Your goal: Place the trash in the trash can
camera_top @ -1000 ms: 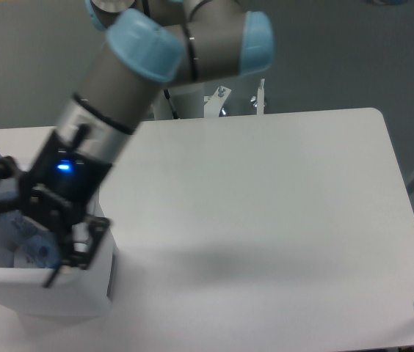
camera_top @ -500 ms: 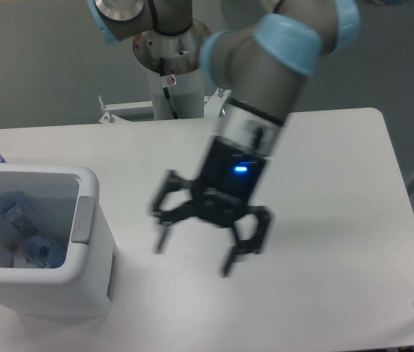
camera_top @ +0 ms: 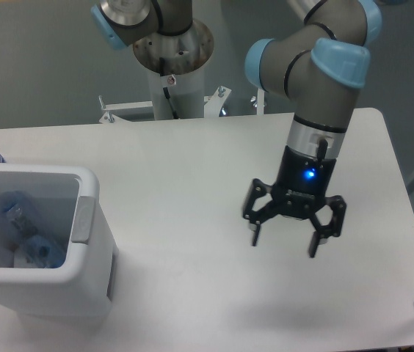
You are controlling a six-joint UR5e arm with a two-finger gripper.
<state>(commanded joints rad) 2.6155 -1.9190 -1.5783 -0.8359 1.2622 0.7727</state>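
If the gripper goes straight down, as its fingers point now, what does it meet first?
Most likely the bare table. The gripper is open and empty, fingers pointing down, and nothing lies beneath it. Its height above the table is unclear.

Grey UR5e arm (camera_top: 317, 139) w/ light-blue joint caps, black two-finger hand (camera_top: 284, 238), blue LED lit.

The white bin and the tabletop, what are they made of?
The white rectangular bin with rounded corners looks like moulded plastic: smooth, slightly glossy walls and a grey panel on its rim. The white tabletop seems a matte laminate, flat and evenly coloured, though the look leaves that open.
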